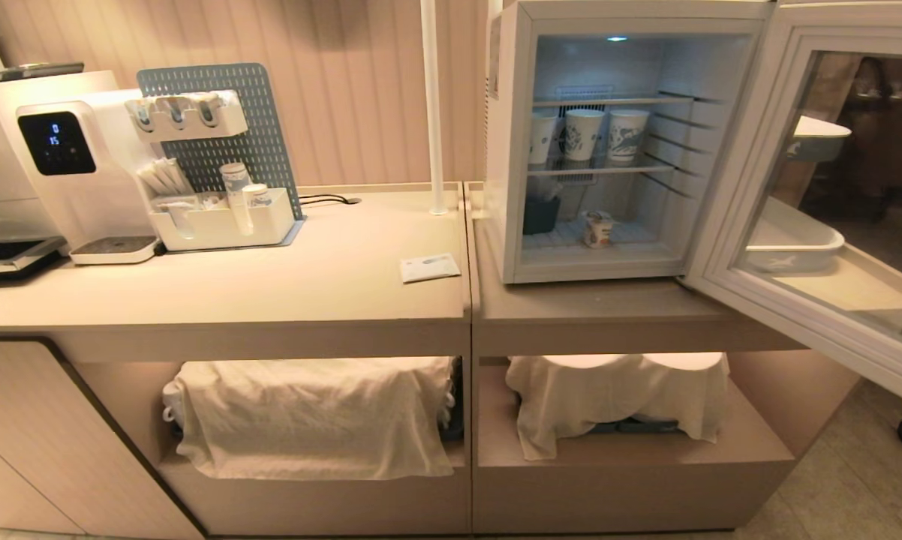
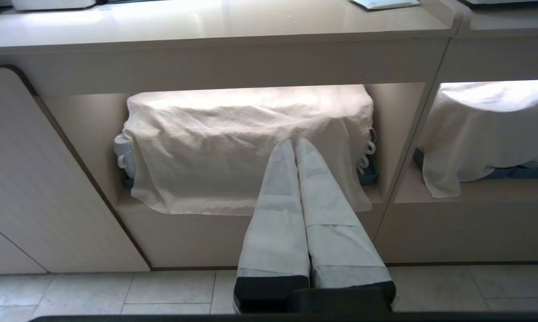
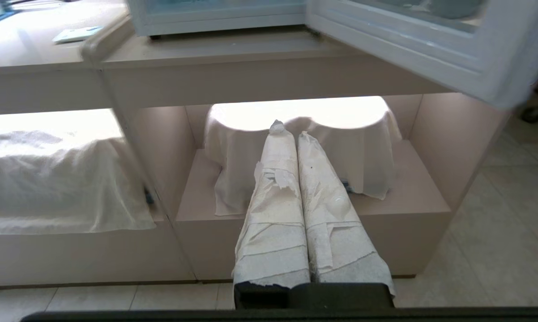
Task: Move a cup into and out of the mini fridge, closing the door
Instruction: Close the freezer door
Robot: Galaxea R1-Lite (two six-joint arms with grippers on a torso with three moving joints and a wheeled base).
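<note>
Hidden or cut off: you see neither arm from the head camera. Cloths (image 1: 312,412) drape whatever sits in the two lower cubbies; only mug handles and a blue tray edge peek out at the sides. The door (image 1: 729,187) runs off the picture's right edge, so its front lettering is out of your sight. A dark item on the fridge floor, left of the cup, is too dim to name.

Surface and room: two beige counters (image 1: 271,285) butt together before a ribbed pale wall, tiled floor below. On the left counter you have a white drinks machine (image 1: 68,165), a grey pegboard organiser (image 1: 218,172) and a flat paper sachet (image 1: 429,267).

Task items: the mini fridge (image 1: 507,150) stands on the right counter, lit inside, door swung wide open to the right. Three printed paper cups (image 1: 584,133) line its middle wire shelf. The cup (image 1: 597,229), small, white with an orange label, stands upright on the bottom shelf near the centre.

Grippers: left gripper (image 2: 294,142) and right gripper (image 3: 288,129), both paper-wrapped, fingers pressed together, holding nothing, low before the cubbies.
</note>
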